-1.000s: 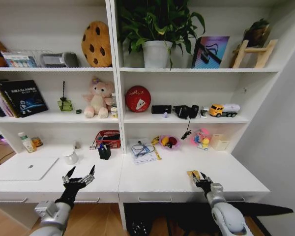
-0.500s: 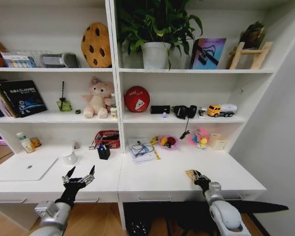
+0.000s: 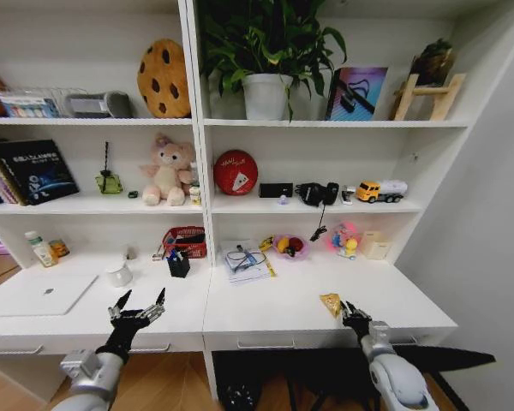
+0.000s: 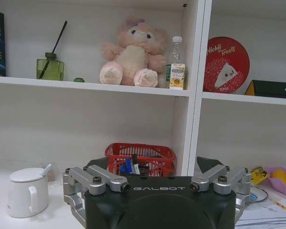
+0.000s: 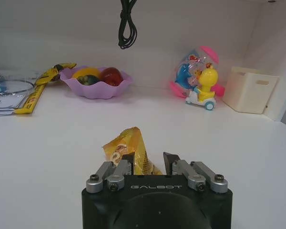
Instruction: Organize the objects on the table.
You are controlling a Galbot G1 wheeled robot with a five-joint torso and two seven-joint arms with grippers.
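Observation:
A yellow triangular snack wedge [image 3: 331, 302] lies on the white table [image 3: 265, 312] near its front right edge. My right gripper [image 3: 353, 315] sits just to the right of it, low over the tabletop. In the right wrist view the wedge [image 5: 128, 147] has its near end between the fingers of that gripper [image 5: 149, 160], which stand a little apart and do not clamp it. My left gripper [image 3: 137, 310] hovers open at the front left, with nothing in it. The silver laptop [image 3: 47, 294] lies shut to its left. Blue-capped pens [image 4: 128, 165] stand in a black holder [image 3: 179, 265].
A white mug [image 3: 119, 274], a red basket [image 3: 186, 241], papers [image 3: 242, 261], a pink fruit bowl [image 3: 289, 247], a duck toy [image 3: 347, 240] and a white box [image 3: 377, 247] line the back of the desk. Shelves rise directly behind. Bare tabletop lies between the grippers.
The whole head view has shifted a little, so the camera moved. My right gripper is less open than before. The left arm holds its pose.

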